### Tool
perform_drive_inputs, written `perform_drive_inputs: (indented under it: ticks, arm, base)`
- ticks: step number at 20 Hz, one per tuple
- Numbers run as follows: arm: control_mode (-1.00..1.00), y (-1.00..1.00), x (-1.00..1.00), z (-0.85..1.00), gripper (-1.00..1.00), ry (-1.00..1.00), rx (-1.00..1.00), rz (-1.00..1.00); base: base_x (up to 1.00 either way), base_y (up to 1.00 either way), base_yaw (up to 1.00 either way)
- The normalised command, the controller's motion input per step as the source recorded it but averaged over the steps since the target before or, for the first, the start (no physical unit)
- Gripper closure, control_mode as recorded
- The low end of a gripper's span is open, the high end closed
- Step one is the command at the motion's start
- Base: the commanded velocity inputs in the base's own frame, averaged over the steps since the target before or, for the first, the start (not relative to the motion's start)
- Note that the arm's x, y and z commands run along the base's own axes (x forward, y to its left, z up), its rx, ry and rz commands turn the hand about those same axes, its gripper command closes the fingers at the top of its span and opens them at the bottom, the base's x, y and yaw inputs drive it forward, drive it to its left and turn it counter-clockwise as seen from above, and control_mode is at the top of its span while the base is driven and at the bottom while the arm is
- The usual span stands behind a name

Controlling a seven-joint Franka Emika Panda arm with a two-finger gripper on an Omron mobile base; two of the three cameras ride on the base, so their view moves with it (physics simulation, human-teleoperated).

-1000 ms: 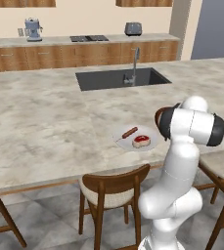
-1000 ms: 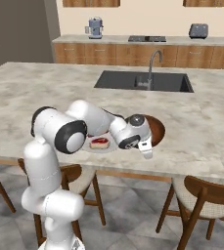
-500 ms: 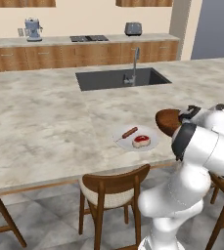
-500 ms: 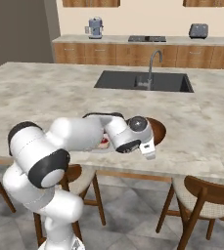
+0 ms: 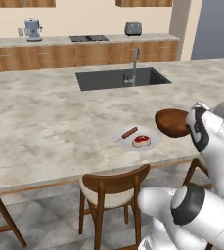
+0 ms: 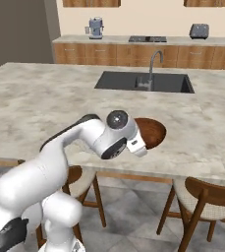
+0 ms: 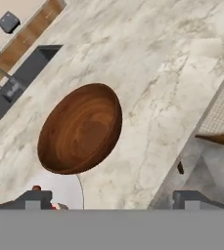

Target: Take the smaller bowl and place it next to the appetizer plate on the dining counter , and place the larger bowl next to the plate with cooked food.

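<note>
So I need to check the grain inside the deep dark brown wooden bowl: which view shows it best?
The hand view: it looks down into the deep dark brown wooden bowl, whole and unblocked. The left base view shows it side-on beside the pale plate with meat; in the right base view the arm covers part.

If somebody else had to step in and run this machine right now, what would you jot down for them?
Pincer: open, holding nothing, hanging high above the counter's near edge.
Deep dark brown wooden bowl: standing free on the beige marbled stone counter, right beside the round pale grey plate with meat and sausage.
Done: by the look of it, the larger bowl is placed.
Left: the smaller bowl and the appetizer plate are not in sight here, so whether that half is done cannot be told. Check before moving on.
</note>
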Motion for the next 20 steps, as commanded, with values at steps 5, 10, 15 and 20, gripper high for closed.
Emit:
perform_drive_inputs:
  ticks: [5,10,15,20]
  arm:
    - [-1.00,1.00,-0.98,0.71,-1.00,0.00,-0.28,0.15]
    - [-1.00,1.00,-1.00,0.65,-1.00,-0.02,-0.31,0.18]
    - [-1.00,0.73,-1.00,0.71,-1.00,-0.09,-0.21,0.24]
    - [-1.00,0.55,-0.76,0.24,-1.00,-0.04,-0.09,0.43]
  base:
    - [0.00,0.00,0.00]
    - [0.00,0.00,0.00]
    - [0.00,0.00,0.00]
    - [0.00,0.00,0.00]
